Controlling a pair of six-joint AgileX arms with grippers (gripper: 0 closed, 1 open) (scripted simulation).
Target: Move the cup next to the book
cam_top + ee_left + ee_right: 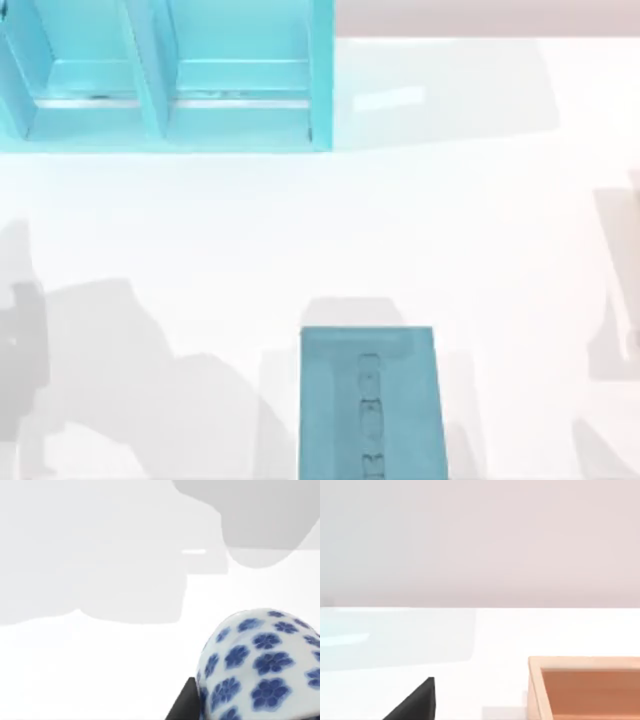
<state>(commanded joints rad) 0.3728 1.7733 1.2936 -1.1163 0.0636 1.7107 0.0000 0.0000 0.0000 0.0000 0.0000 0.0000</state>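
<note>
The cup [260,665] sits right against my left gripper's dark finger [186,702], but I cannot tell whether I clamp it. The book [370,405] lies flat at the table's [300,240] near edge, middle.

White cup [260,665], blue flowers

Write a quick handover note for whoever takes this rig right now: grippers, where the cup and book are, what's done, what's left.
Left gripper: its dark finger sits against the cup, close in the left wrist view; a firm hold is not confirmed.
Right gripper: a dark finger shows beside a wooden box.
Book: flat at the table's near edge, centre.
Done: left gripper at cup.
Left: set the cup next to the book.
</note>
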